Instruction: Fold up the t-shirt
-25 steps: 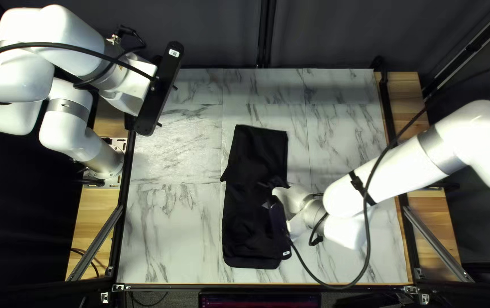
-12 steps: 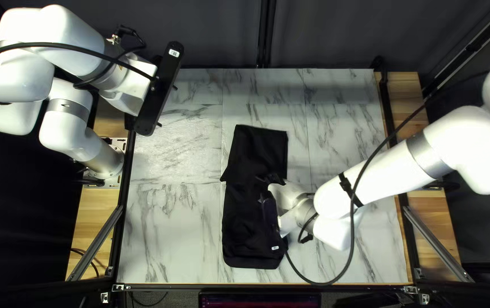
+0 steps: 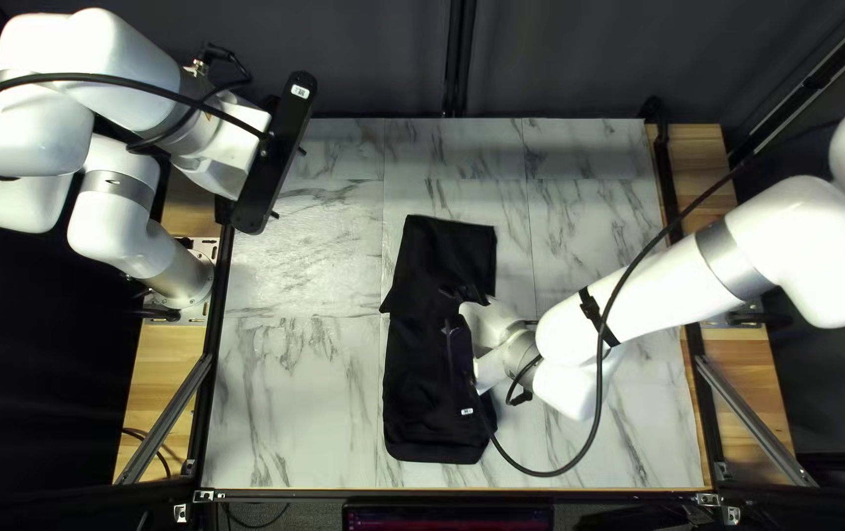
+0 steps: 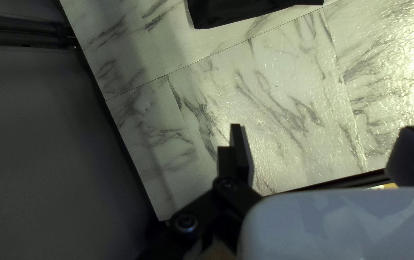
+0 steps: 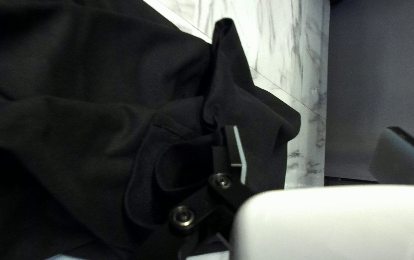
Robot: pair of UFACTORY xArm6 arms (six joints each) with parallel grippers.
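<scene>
Right wrist view: right gripper (image 3: pixel 447 310) is open above black T-shirt (image 3: pixel 422 403), apparently touching it. Top left view: black T-shirt extends toward 12 and 6 o'clock on table (image 3: pixel 295 403); left gripper (image 3: pixel 290 183), open, at 10 o'clock.

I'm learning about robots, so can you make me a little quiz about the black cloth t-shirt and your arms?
1. Pick one: which white jointed arm reaches over the black cloth t-shirt?
A) my left arm
B) my right arm

2. True or false: my left black two-fingered claw is open.

3. Fill in the blank: the shirt lies on a flat tabletop with a white and grey ____ pattern.

Key: 1. B; 2. true; 3. marble
</scene>
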